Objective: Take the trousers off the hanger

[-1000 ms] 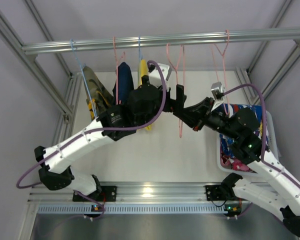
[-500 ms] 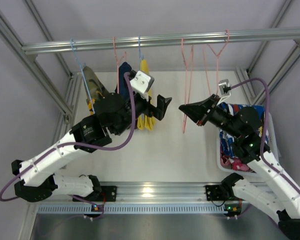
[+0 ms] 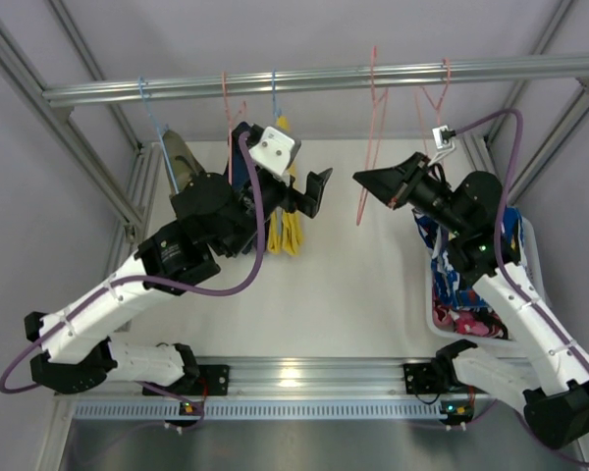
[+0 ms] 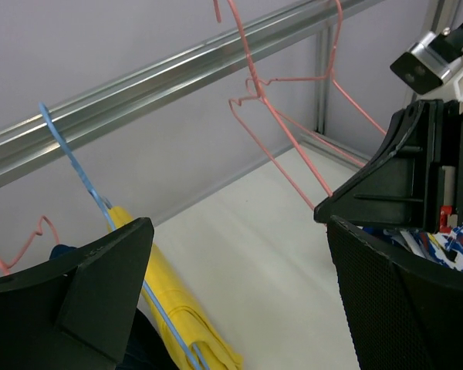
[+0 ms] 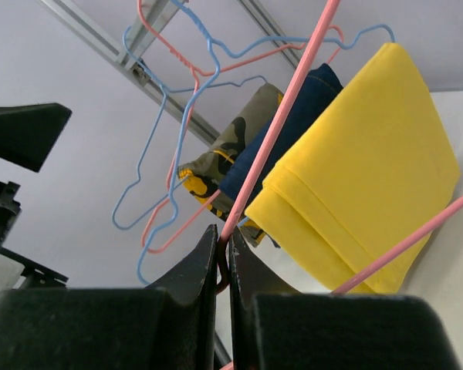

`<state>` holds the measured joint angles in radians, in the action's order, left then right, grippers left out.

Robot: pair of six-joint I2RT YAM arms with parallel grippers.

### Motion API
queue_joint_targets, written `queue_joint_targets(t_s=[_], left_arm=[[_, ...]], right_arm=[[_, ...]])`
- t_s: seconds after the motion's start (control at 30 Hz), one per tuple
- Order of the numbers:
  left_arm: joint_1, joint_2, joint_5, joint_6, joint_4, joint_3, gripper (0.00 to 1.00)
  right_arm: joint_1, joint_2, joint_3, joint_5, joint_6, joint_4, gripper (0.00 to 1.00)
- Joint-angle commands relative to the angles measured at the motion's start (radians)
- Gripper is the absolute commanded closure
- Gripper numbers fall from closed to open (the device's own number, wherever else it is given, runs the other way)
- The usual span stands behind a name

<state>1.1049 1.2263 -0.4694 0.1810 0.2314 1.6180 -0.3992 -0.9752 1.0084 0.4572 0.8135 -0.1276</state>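
My right gripper [image 3: 357, 180] is shut on the thin wire of an empty pink hanger [image 3: 368, 137], which stands steeply with its hook end above the rail [image 3: 324, 80]. The right wrist view shows both fingers [image 5: 204, 262] pinching that pink hanger [image 5: 274, 131]. My left gripper [image 3: 319, 191] hangs open to the left of it, nothing between its fingers [image 4: 100, 277]. The blue printed trousers [image 3: 450, 280] and the red-pink trousers [image 3: 463, 320] lie in the white basket [image 3: 433, 312] at the right, under my right arm.
Yellow [image 3: 291, 232], navy [image 3: 241, 147] and camouflage [image 3: 181, 162] garments hang on blue and pink hangers at the left of the rail. Another empty pink hanger [image 3: 433, 96] hangs at the right. Metal frame posts stand on both sides.
My right gripper has moved the pink hanger toward the rail. The left arm has drawn back to the left, its gripper staying open.
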Motion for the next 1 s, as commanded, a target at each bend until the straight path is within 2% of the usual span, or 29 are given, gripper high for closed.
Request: queue_joint_targets(t_s=[0.0, 0.13, 0.2, 0.5, 0.7, 0.8, 0.83, 0.87, 0.9, 0.97], left_arm=[[-0.002, -0.031, -0.02, 0.051, -0.075, -0.029, 0.01], [-0.002, -0.034, -0.021, 0.037, -0.076, -0.035, 0.01], [-0.007, -0.027, -0.026, 0.02, -0.073, -0.026, 0.01], [-0.046, 0.007, 0.043, -0.13, 0.118, 0.078, 0.01], [-0.103, 0.059, 0.116, -0.264, 0.316, 0.149, 0.01], [-0.125, 0.05, 0.158, -0.301, 0.339, 0.138, 0.01], [-0.14, 0.049, 0.169, -0.31, 0.341, 0.14, 0.01], [-0.181, 0.048, 0.176, -0.324, 0.344, 0.14, 0.01], [-0.203, 0.052, 0.199, -0.349, 0.361, 0.152, 0.01], [-0.269, 0.061, 0.225, -0.374, 0.391, 0.178, 0.01]], right_arm=[[0.022, -0.01, 0.078, 0.051, 0.013, -0.116, 1.0], [0.036, -0.034, 0.107, 0.051, 0.012, -0.09, 1.0], [0.068, -0.063, 0.107, 0.063, 0.07, -0.105, 1.0], [0.082, -0.068, 0.012, 0.112, 0.093, -0.133, 1.0], [0.082, 0.015, -0.073, 0.097, -0.006, -0.072, 1.0], [0.082, 0.047, -0.083, 0.092, -0.074, -0.017, 0.98], [0.082, 0.056, -0.086, 0.093, -0.092, -0.007, 0.94], [0.082, 0.062, -0.087, 0.097, -0.117, 0.005, 0.86], [0.082, 0.082, -0.08, 0.092, -0.17, 0.05, 0.59], [0.082, 0.105, -0.061, 0.074, -0.212, 0.104, 0.36]])
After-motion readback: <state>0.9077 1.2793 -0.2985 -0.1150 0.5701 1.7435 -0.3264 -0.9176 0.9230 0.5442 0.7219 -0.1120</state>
